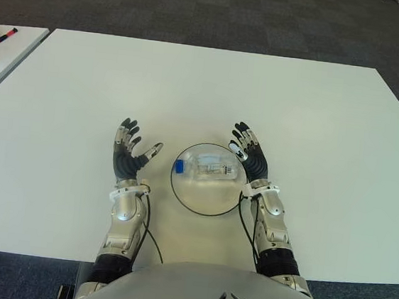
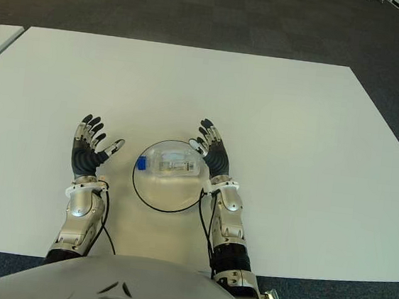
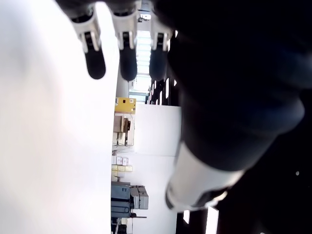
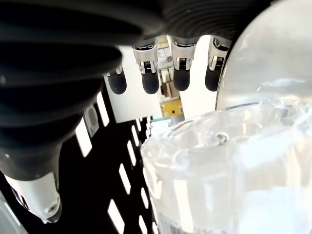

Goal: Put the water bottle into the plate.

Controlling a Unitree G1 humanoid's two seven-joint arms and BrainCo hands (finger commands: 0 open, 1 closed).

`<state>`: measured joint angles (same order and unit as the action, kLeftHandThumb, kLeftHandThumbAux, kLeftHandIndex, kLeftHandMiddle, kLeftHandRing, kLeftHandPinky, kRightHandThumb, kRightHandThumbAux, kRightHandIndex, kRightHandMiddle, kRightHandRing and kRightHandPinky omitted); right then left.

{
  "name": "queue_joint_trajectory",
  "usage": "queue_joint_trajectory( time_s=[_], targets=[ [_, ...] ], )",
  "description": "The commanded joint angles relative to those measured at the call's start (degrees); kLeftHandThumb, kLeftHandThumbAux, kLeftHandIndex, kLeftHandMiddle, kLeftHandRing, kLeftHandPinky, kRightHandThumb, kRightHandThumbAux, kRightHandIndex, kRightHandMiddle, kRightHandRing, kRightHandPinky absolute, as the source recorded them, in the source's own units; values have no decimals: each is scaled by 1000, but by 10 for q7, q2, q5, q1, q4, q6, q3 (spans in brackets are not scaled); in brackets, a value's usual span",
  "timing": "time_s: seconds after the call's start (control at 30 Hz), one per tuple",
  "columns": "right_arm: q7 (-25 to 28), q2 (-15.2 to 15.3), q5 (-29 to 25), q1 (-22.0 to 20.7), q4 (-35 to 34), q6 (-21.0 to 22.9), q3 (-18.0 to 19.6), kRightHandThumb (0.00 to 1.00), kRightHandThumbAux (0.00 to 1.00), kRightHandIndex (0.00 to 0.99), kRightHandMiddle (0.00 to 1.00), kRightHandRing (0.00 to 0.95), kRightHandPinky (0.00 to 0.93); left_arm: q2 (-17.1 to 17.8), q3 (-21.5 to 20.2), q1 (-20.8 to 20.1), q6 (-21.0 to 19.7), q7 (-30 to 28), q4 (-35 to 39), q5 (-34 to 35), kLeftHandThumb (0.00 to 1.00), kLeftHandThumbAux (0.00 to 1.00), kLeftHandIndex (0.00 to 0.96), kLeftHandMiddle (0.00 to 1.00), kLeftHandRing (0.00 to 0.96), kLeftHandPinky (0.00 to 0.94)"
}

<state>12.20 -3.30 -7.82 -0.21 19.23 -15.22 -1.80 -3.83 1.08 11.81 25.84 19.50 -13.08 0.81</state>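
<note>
Your clear plastic water bottle with a blue cap [image 1: 208, 168] lies on its side inside the round transparent plate [image 1: 181, 190], so the job looks done. The right robot hand [image 1: 250, 158], just right of the plate, shows spread fingers holding nothing; the left robot hand [image 1: 128, 158], left of the plate, is less widely splayed, and empty.

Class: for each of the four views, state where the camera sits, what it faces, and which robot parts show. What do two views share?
Left eye: head camera, facing down at the table; both arms, left robot hand, right robot hand.
Right eye: same, slightly shifted.
Left wrist: on the left arm, looking along open fingers.
Right wrist: on the right arm, water bottle close.
Shared: both eyes show the bottle lying in the plate.
</note>
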Motion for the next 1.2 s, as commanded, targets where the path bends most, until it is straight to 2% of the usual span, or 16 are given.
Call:
queue_joint_trajectory(
  time_s=[0.03,0.23,0.5,0.83,1.2],
  targets=[
    [-24,-12,6,10,3,20,2,31,659,0,0,0,25,-34,1,1,-11,-10,7,12,1,998,136,173,169,201],
    [-71,-24,11,17,-15,62,4,6,694,0,3,0,24,-30,-3,-1,-16,-22,7,23,14,998,139,177,172,204],
    [-105,-26,17,22,-32,87,-2,0,712,0,4,0,24,-27,-8,-1,-26,-39,10,41,48,998,146,184,176,203],
    [-119,-19,2,15,-41,110,4,0,728,0,3,0,20,-23,-17,-5,-38,-67,15,71,92,998,163,201,190,216],
    [-142,-26,-2,1,-14,88,32,0,764,0,4,0,27,-21,-29,-17,-50,-82,17,83,156,998,173,224,212,235]
  ],
)
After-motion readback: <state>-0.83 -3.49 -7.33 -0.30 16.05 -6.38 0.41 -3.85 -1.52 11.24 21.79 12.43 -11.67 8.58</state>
